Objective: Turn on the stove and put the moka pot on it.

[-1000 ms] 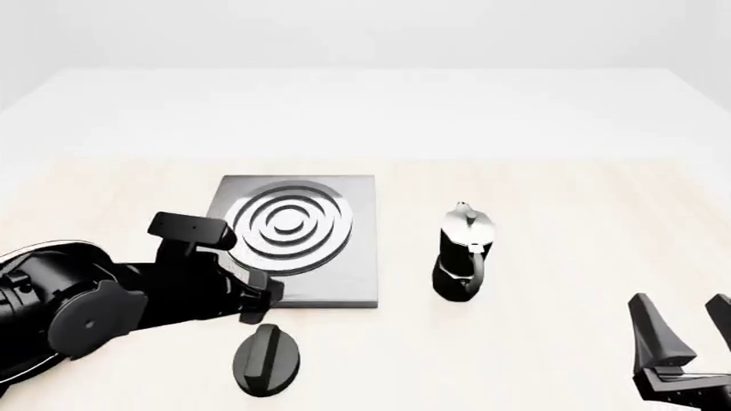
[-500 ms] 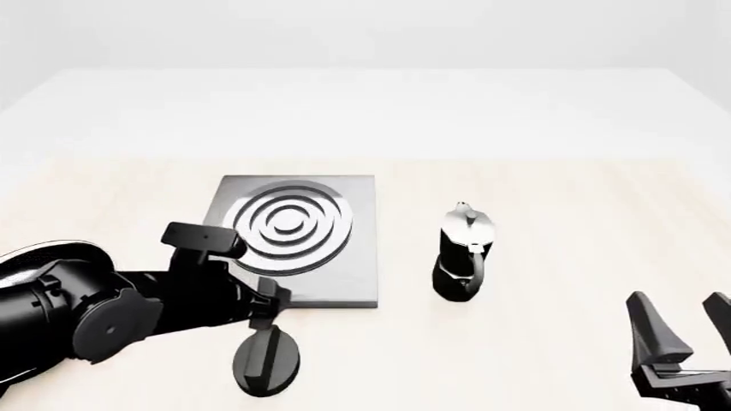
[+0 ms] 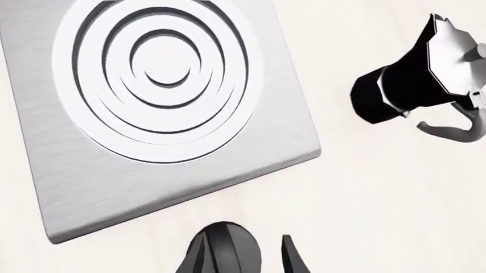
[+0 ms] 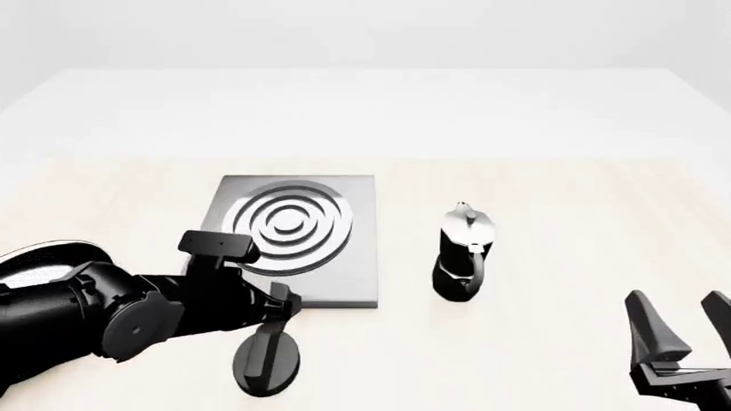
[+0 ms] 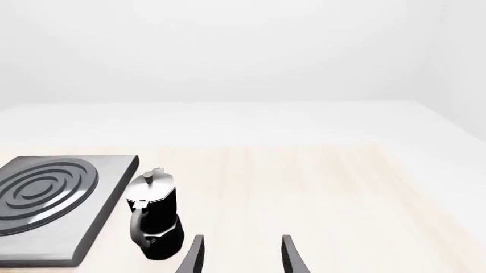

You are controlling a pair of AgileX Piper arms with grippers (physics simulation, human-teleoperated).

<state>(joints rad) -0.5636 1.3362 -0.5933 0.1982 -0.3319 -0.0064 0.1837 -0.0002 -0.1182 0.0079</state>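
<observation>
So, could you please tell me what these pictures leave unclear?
- Left gripper: front view, its fingers merge with the black knob, so contact is unclear.
- Knob: left wrist view, cut off by the frame edge.
- Right gripper: front view, partly cropped at the corner.

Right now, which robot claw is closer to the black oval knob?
Left. The left claw hangs right over the black oval knob, just in front of the flat grey stove slab. The right claw sits open far off, at the table's right edge.
</observation>
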